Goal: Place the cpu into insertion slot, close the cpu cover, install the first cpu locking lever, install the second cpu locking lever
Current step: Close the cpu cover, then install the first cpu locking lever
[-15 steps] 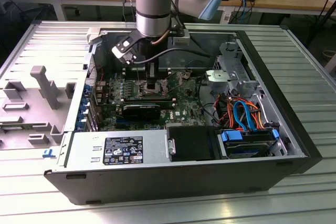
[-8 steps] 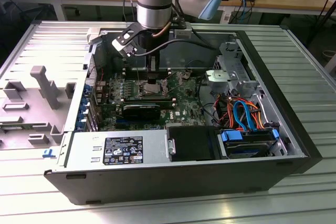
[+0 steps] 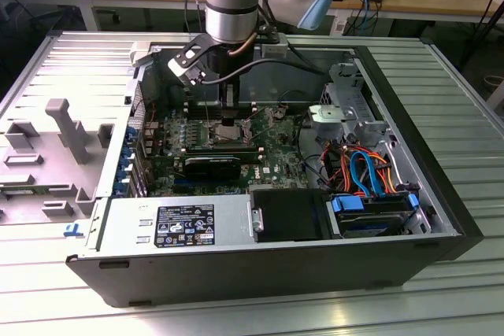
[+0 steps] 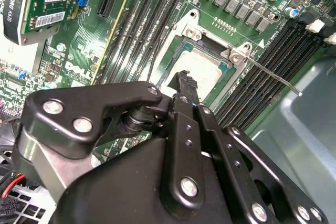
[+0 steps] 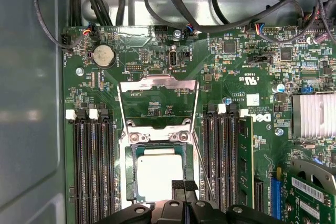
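While the closed, empty end effector [image 5: 184, 185] hovers over the cpu [image 5: 155, 174] at lower centre, any tilt in the insertion slot [image 5: 126, 174] could jam the raised cpu cover [image 5: 157, 81].

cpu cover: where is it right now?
In the first wrist view the cpu cover stands flipped open beside the insertion slot, on its coin cell side; the cpu lies uncovered in the slot, between the memory slot banks.
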`<state>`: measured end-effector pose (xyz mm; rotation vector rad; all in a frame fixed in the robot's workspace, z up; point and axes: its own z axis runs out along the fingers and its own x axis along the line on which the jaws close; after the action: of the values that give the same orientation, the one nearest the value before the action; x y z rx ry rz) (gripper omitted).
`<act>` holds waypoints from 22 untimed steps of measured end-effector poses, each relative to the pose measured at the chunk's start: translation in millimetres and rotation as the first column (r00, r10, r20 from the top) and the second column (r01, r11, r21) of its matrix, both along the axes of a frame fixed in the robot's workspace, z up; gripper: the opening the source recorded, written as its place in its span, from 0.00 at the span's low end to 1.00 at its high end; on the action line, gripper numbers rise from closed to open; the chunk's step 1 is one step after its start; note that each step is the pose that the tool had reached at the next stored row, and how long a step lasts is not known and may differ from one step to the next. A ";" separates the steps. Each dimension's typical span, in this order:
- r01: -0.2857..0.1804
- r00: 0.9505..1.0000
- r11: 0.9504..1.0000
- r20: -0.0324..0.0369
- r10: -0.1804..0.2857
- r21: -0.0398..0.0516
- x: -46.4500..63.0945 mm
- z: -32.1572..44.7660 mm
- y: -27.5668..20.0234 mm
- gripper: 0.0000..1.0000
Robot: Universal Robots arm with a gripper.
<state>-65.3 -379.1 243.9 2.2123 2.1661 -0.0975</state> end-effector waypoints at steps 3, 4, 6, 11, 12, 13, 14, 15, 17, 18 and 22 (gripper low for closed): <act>0.000 1.000 1.000 0.000 0.000 0.000 0.7 0.0 0.0 0.11; 0.000 1.000 1.000 0.000 0.000 0.000 1.5 0.0 0.0 0.11; 0.000 1.000 1.000 0.000 0.000 0.000 6.2 -0.1 0.0 0.11; 0.000 1.000 1.000 0.000 0.000 0.000 25.2 0.0 -0.1 0.11; 0.000 1.000 1.000 0.000 0.000 0.000 26.4 0.0 0.0 0.11; 0.001 1.000 1.000 0.000 -0.001 0.000 27.9 0.1 0.0 0.11; 0.001 1.000 1.000 0.000 -0.001 0.000 29.8 0.2 0.0 0.11; 0.002 1.000 1.000 0.000 -0.002 0.000 31.1 0.4 0.0 0.11; 0.002 1.000 1.000 -0.001 -0.002 0.001 35.1 1.1 0.0 0.11; 0.002 1.000 1.000 -0.002 -0.002 0.002 36.7 1.6 0.0 0.11; 0.002 1.000 1.000 -0.003 -0.002 0.006 45.4 6.1 0.0 0.11</act>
<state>-20.0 -379.1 250.0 2.2189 2.1690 -0.0950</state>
